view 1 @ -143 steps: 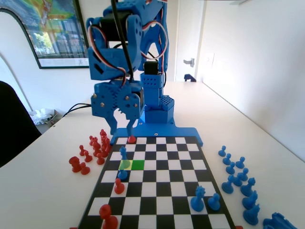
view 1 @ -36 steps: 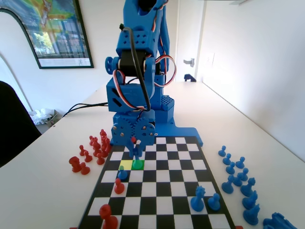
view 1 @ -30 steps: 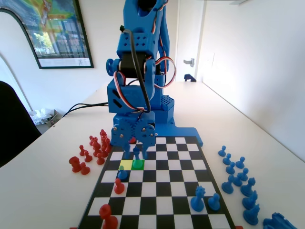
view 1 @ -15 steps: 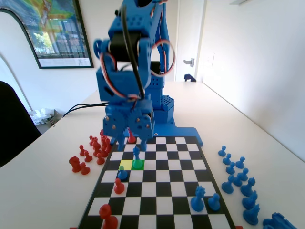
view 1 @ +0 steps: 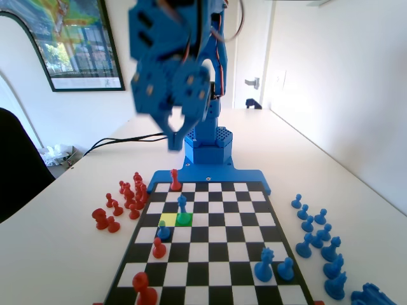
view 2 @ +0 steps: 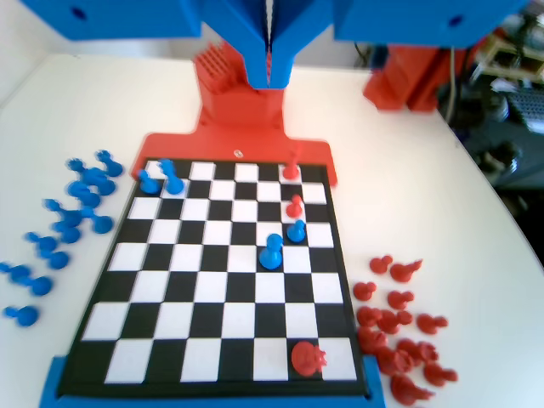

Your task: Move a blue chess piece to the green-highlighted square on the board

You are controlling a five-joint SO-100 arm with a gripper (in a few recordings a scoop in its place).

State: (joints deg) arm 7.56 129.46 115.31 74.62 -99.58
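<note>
The blue chess piece [view 1: 183, 207] stands upright on the green-highlighted square [view 1: 184, 220] in the fixed view, free of the arm; in the wrist view it [view 2: 271, 252] stands on the board [view 2: 119, 340] near the middle, towards the right. The paler yellow-green square [view 1: 168, 219] lies just left of the green one in the fixed view. A squat blue pawn [view 1: 163, 230] sits one row nearer and to the left, with a red pawn [view 1: 159, 248] just in front of it; another red pawn [view 1: 175, 180] stands on the far row. A crowned blue piece [view 1: 264, 265] and a smaller blue one [view 1: 285, 269] stand near the right corner; a large red piece [view 1: 144, 288] occupies the near left. The gripper [view 1: 175, 133] hangs high above the board's far end; in the wrist view its jaws are pressed together on nothing [view 2: 269, 64]. Spare red pieces [view 1: 127, 194] cluster on the table [view 1: 57, 254] left of the board; spare blue ones [view 1: 315, 235] right of it.
</note>
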